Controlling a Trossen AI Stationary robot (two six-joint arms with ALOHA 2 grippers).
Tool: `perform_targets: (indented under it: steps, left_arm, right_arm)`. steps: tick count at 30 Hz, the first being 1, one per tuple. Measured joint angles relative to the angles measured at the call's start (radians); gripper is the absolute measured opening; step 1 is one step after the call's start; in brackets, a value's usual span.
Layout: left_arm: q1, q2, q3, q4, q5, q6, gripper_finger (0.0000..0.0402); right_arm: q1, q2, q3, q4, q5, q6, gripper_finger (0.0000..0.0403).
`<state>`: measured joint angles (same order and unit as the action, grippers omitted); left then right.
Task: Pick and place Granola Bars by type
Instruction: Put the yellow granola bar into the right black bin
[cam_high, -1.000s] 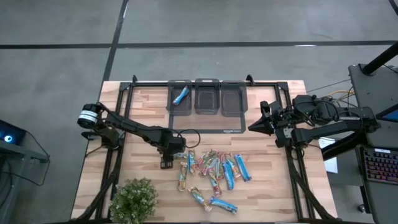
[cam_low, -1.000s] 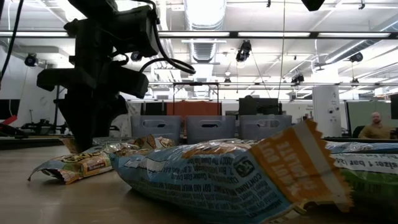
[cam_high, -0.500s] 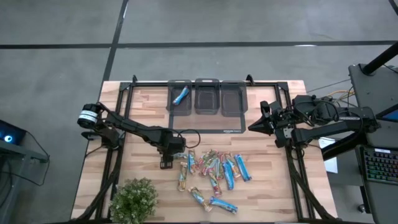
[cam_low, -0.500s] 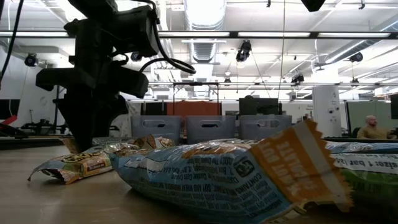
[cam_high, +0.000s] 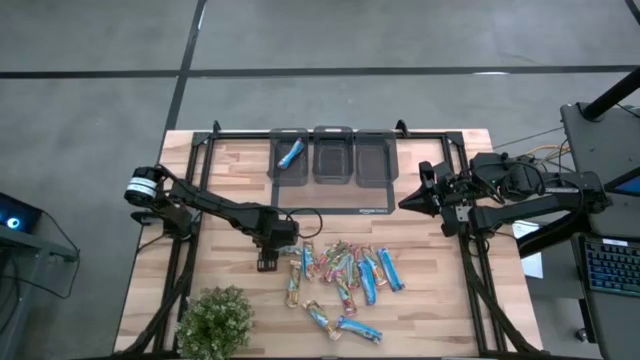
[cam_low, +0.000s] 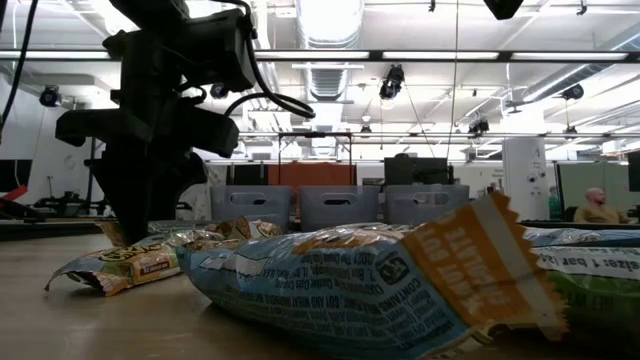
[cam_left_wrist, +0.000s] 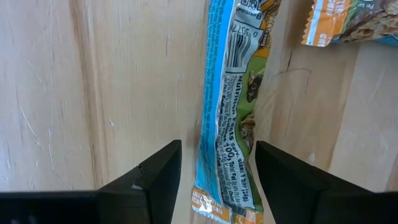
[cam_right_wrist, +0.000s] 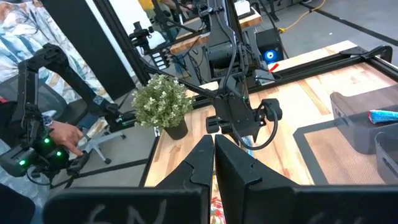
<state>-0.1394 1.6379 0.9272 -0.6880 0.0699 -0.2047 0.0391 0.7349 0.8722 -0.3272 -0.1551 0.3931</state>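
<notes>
Several granola bars (cam_high: 345, 275), some blue and some multicoloured, lie loose on the wooden table near its front middle. My left gripper (cam_left_wrist: 217, 149) points down at the pile's left end, open. Its fingers stand on either side of one blue-edged bar (cam_left_wrist: 230, 112) that lies flat on the wood. In the high view that gripper (cam_high: 268, 260) hides part of this bar. In the low view the left arm (cam_low: 150, 130) stands behind a multicoloured bar (cam_low: 110, 268). My right gripper (cam_high: 405, 205) is shut and raised over the table's right side, holding nothing.
Three grey bins (cam_high: 332, 158) stand in a row at the far middle; the left one holds a blue bar (cam_high: 290, 153). A leafy plant (cam_high: 215, 320) sits at the near left corner. A person's hand (cam_right_wrist: 62, 134) shows beyond the table.
</notes>
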Motion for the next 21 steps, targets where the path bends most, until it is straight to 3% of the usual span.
perform_targets:
  steps: [21]
  left_arm:
    - [0.000,0.000,-0.021,0.003,0.025,0.012,0.0188]
  right_arm:
    - [0.000,0.000,0.000,0.000,-0.001,0.000,0.0008]
